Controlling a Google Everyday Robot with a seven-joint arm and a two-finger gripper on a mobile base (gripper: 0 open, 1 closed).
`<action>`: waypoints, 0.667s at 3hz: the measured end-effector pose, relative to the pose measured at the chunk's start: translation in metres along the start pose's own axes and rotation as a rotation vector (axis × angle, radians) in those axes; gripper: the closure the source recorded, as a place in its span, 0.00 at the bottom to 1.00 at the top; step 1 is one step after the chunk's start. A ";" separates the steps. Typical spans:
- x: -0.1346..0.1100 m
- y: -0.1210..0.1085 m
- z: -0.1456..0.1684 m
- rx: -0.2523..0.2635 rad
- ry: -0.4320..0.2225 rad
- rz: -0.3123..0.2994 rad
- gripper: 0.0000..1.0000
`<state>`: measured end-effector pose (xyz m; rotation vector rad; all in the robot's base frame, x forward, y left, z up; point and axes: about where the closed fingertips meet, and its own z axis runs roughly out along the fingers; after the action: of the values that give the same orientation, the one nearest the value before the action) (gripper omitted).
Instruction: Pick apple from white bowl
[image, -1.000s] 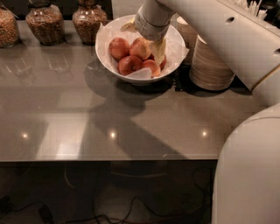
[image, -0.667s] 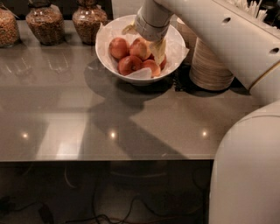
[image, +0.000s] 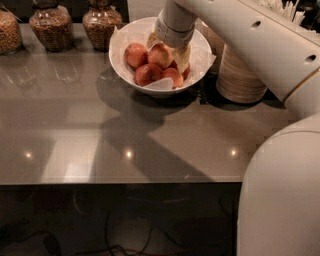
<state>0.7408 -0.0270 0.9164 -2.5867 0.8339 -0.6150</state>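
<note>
Almost nothing has moved over the last second. My arm reaches in from the upper right as before, and the gripper (image: 183, 56) stays low inside the white bowl (image: 120, 50), over its right half. The apples sit where they sat, so I read no lift yet: the pick is at the grasp stage, not done. The pale apple (image: 161, 54) is at the back centre of the bowl, high in the heap, with the gripper touching or just beside its right flank; I can't say which. Clenched or released: neither, still closing. The redder apples (image: 147, 74) crowd it on the crinkled paper (image: 161, 85). Stacked beige bowls (image: 240, 75) stand just right of the bowl, with jars (image: 47, 30) to its left on the counter (image: 100, 130). Next I'd judge a straight rise, watching that the neighbours don't roll.
</note>
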 end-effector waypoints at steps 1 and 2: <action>0.001 0.000 0.001 -0.002 0.011 -0.010 0.61; 0.002 0.001 0.000 -0.004 0.015 -0.013 0.85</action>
<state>0.7419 -0.0290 0.9160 -2.5956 0.8246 -0.6381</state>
